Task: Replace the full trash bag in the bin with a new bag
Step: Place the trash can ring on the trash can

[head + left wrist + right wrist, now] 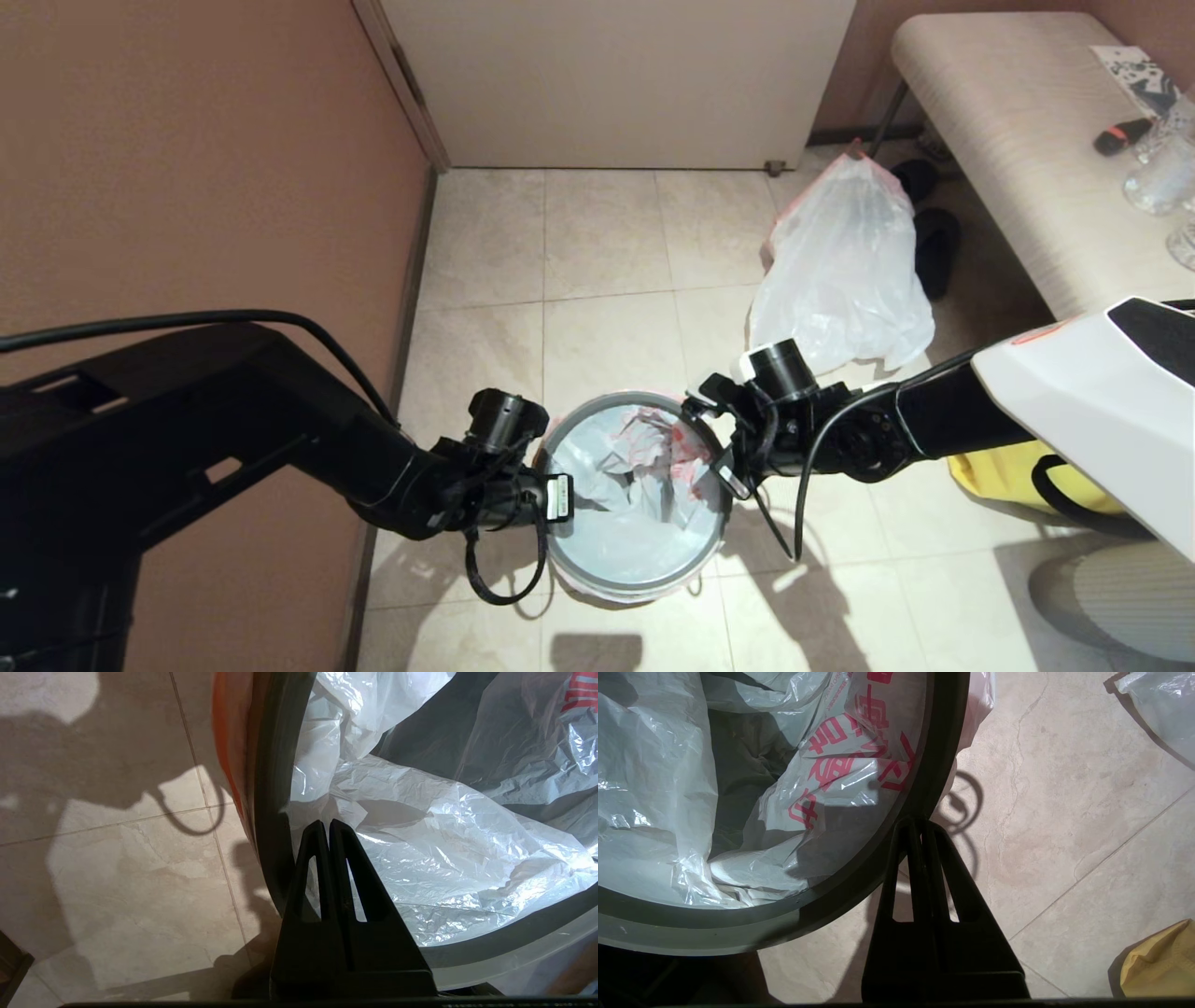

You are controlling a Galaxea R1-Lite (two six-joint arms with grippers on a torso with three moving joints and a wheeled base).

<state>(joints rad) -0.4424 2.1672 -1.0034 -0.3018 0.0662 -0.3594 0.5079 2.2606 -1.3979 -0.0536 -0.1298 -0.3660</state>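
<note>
The bin stands on the tiled floor with its grey ring (644, 588) on the rim. The new bag (625, 523), thin white plastic with red lettering, lines the inside and folds over under the ring. My left gripper (558, 504) is shut, its tips (328, 823) just inside the ring (273, 788) on the bin's left, over the bag's plastic (444, 826). My right gripper (728, 471) is shut too, its tips (920, 822) at the ring's (943, 742) outer edge on the bin's right. The full trash bag (845, 271) sits bulging on the floor behind the bin.
A brown wall (187, 159) runs close along the left. A white door (616, 75) closes the back. A beige bench (1008, 140) with glassware stands at the right, dark slippers (934, 243) beside it. A yellow fabric bag (1018, 476) lies near my right arm.
</note>
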